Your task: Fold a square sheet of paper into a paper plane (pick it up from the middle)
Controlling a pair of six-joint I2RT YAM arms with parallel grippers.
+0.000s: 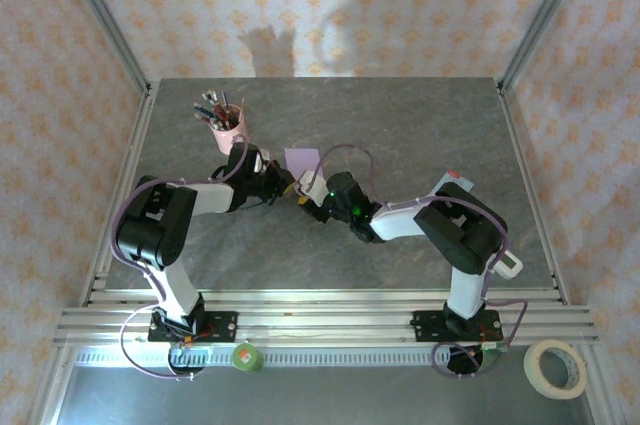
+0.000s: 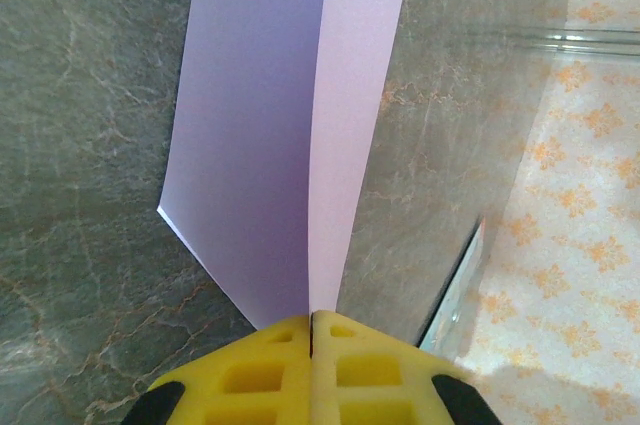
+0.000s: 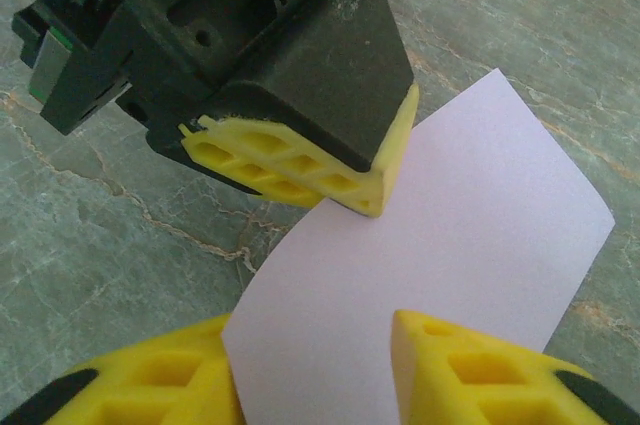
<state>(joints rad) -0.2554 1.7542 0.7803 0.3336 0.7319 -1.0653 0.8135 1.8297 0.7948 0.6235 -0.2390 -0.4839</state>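
Over the grey table (image 1: 400, 125), left fingers (image 2: 260, 375) pinch the lilac sheet (image 2: 250, 145); right fingers (image 3: 470, 370) gape astride it.

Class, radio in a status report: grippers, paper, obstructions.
Left gripper shut on the square sheet of paper. Right gripper open, straddling its edge. Pen cup apart, nothing blocking.

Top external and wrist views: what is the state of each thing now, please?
square sheet of paper: bent, not lying flat
left gripper: shut on the sheet
right gripper: open, one finger on each side of the sheet
pen cup: upright, pens inside
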